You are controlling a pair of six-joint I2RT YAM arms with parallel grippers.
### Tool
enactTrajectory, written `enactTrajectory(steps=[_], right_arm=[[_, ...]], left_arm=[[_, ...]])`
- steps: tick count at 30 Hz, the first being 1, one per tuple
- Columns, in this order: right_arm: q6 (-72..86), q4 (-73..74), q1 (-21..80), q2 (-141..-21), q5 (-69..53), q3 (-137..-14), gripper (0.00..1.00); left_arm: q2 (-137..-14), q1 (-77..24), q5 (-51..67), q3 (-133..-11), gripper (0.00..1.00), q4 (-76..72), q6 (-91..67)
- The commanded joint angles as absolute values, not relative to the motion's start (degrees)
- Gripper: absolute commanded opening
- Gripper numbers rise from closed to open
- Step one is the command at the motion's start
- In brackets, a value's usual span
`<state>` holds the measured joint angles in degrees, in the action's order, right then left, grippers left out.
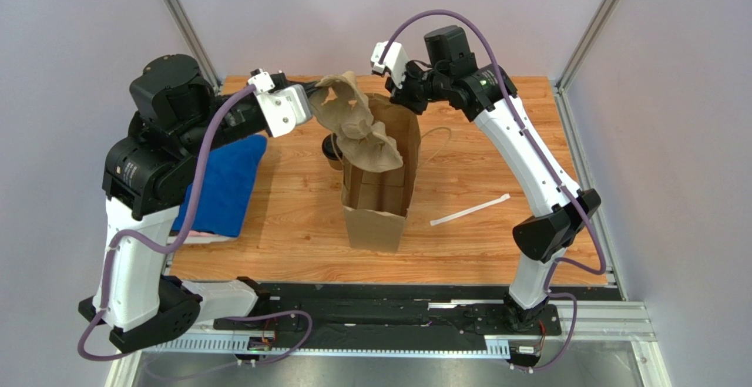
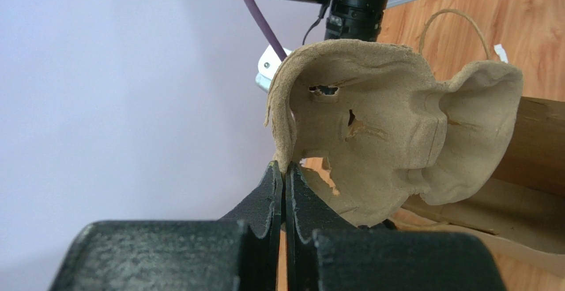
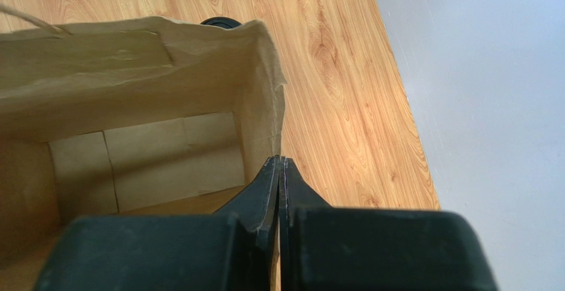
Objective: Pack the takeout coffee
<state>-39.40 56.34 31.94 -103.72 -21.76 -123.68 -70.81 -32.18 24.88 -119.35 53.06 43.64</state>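
Half hidden left of the paper bag (image 1: 375, 224), takeout coffee (image 1: 332, 148) upright on tabletop (image 1: 477, 176), black lid up; left fingers (image 2: 273, 185) clamped on rim of pulp tray (image 2: 384, 138) above the bag, right fingers (image 3: 268, 178) pinching the bag's far rim, both arms bent inward.

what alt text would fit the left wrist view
The left gripper, jaws shut, pinches the rim of a moulded pulp cup tray and holds it tilted over a brown paper bag. The wooden table and a pale wall lie behind.
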Motion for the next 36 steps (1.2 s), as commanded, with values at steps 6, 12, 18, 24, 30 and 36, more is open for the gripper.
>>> enactTrajectory(steps=[6,12,18,24,30,36], right_arm=[[-37.44,54.84,32.43,-99.41,-21.45,-124.63,0.0],[-37.36,55.28,33.05,-97.3,-21.97,-124.1,0.0],[-36.39,55.28,34.36,-95.63,-22.15,-122.26,0.0],[-35.42,54.67,35.42,-94.48,-21.89,-120.5,0.0],[-34.45,53.79,36.04,-92.99,-22.67,-119.27,0.0],[-33.93,53.53,36.3,-92.02,-24.08,-118.04,0.0]], left_arm=[[-74.53,-46.57,7.24,-121.13,0.0,56.08,56.04],[-76.2,-52.2,-3.33,-115.58,0.0,55.28,62.74],[-78.13,-56.06,-7.9,-111.8,0.0,55.02,64.42],[-81.99,-56.34,-6.24,-111.09,0.0,58.44,58.2],[-85.07,-56.34,-5.36,-109.08,0.0,60.99,53.89],[-85.43,-54.14,-0.8,-103.28,0.0,59.95,50.1]])
